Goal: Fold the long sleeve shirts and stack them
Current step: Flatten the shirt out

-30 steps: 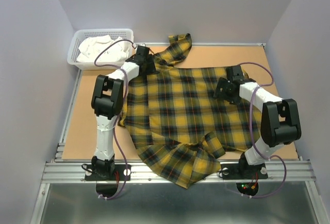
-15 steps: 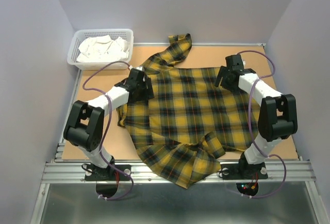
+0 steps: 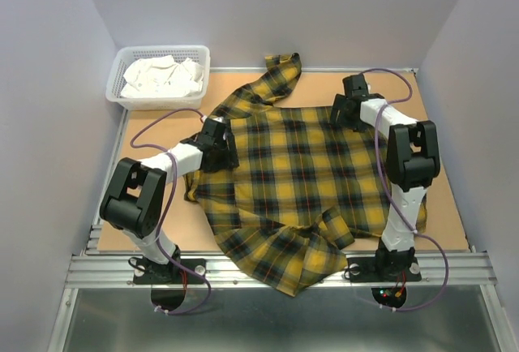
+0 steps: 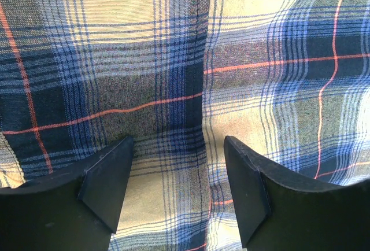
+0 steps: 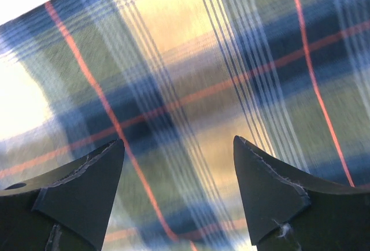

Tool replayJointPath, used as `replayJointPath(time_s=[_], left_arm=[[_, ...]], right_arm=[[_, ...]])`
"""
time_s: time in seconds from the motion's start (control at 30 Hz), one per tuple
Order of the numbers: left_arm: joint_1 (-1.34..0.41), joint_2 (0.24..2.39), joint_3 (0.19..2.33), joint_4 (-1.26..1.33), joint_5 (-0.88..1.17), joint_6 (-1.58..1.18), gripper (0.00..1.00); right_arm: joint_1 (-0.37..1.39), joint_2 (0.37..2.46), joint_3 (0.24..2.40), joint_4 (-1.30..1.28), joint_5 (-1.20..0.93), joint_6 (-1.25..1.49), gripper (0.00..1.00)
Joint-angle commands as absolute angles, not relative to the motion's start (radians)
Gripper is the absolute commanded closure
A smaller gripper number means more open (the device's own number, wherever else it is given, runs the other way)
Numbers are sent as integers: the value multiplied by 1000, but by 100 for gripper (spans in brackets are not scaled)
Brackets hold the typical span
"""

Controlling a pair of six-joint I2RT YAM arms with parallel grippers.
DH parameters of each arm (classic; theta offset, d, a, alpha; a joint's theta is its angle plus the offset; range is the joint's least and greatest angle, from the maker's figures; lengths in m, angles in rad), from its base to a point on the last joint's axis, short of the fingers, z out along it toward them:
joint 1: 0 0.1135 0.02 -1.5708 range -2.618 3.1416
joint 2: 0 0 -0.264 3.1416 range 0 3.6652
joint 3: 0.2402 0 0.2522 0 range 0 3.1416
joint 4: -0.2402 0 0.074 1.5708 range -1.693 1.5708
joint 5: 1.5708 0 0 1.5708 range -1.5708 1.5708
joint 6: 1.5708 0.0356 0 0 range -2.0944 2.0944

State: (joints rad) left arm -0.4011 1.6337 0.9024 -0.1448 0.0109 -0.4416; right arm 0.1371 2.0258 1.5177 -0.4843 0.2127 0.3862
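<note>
Both sets of jaws are released and grasp nothing: the left jaws are spread low over the plaid at the shirt's far left edge, and the right jaws are spread over the cloth at its far right corner. The yellow plaid shirt (image 3: 300, 173) lies opened out across the middle of the desk (image 3: 442, 206). One sleeve (image 3: 276, 76) trails toward the far edge, and a bunched part (image 3: 300, 259) spills over the near edge. No fold shows in it and no stack is in sight, so the task looks to be at its start, with spreading roughly done and every fold left to make. The left arm (image 3: 174, 159) reaches low from its base, elbow out to the left, wrist angled in over the cloth. The right arm (image 3: 405, 153) stands upright above its base, then stretches far and left to the shirt's corner. A white basket (image 3: 113, 92) holding pale cloth (image 3: 158, 76) sits at the far left, apart from the shirt.
</note>
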Motion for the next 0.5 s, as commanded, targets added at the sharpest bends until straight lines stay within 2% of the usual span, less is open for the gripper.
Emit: replayJointPath(time_s=[0.0, 0.27, 0.47], left_arm=[[-388, 1632, 850, -219, 8, -426, 25], [-350, 1650, 862, -224, 8, -403, 25], [-330, 1779, 1035, -233, 9, -365, 25]], right_arm=[[135, 2106, 1632, -431, 259, 351, 19], [132, 2224, 1710, -433, 345, 328, 17], [118, 2296, 1781, -433, 339, 321, 16]])
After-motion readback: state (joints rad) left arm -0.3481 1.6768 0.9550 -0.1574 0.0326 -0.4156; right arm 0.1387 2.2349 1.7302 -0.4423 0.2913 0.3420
